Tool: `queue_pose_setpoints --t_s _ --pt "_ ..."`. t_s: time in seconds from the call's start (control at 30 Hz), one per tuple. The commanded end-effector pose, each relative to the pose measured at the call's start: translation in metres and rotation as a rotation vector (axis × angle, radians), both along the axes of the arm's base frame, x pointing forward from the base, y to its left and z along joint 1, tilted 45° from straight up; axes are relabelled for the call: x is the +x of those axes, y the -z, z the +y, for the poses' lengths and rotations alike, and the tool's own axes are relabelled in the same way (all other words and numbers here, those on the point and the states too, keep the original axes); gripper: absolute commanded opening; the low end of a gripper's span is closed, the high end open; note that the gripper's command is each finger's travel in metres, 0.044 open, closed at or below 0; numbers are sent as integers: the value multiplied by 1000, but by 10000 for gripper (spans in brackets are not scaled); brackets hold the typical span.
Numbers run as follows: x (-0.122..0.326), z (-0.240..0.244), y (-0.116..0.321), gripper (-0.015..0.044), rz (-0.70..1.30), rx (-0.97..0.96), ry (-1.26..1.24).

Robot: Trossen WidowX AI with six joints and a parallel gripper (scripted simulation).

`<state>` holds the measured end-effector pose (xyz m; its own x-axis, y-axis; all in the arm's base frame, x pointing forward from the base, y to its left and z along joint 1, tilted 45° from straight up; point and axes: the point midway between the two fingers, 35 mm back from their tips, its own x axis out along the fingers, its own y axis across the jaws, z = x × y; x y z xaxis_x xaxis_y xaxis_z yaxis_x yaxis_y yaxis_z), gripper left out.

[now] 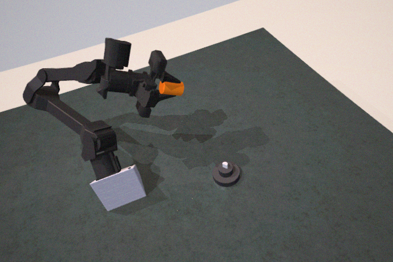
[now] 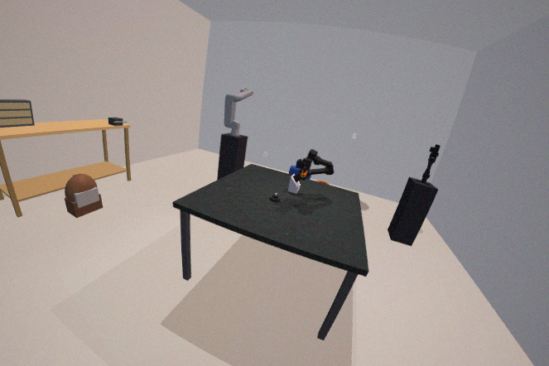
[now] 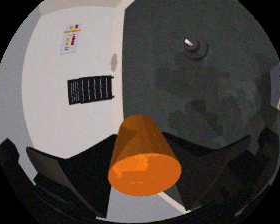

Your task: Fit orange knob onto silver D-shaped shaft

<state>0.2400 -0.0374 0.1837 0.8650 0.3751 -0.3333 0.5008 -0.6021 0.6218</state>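
Observation:
My gripper (image 1: 173, 88) is shut on the orange knob (image 1: 171, 88) (image 2: 304, 173) (image 3: 141, 165) and holds it high above the table, lying roughly on its side. In the wrist view a plain face of the knob points toward the camera; its hole is not visible. The dark round pedestal (image 1: 217, 178) (image 2: 275, 199) (image 3: 205, 53) stands on the table, to the right of and below the knob in the top view. The silver shaft (image 1: 224, 165) (image 3: 189, 42) stands up from its middle with nothing on it. The knob is well apart from the shaft.
The dark green table (image 1: 280, 200) (image 2: 257, 219) carries the arm's pale base block (image 1: 120, 189) (image 2: 294, 185), left of the pedestal in the top view. The arm's shadows fall between base and pedestal. A wooden workbench (image 2: 59, 127) and other arms on black stands (image 2: 413, 211) are away from the table.

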Motion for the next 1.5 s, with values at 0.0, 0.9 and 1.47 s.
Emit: queue_pose_setpoints --t_s 0.0,0.9,1.47 --pt "0 0 -1 0 -4 -5 -2" --pt "5 12 12 0 98 -12 -100" --pt "15 30 29 0 324 -24 -318"
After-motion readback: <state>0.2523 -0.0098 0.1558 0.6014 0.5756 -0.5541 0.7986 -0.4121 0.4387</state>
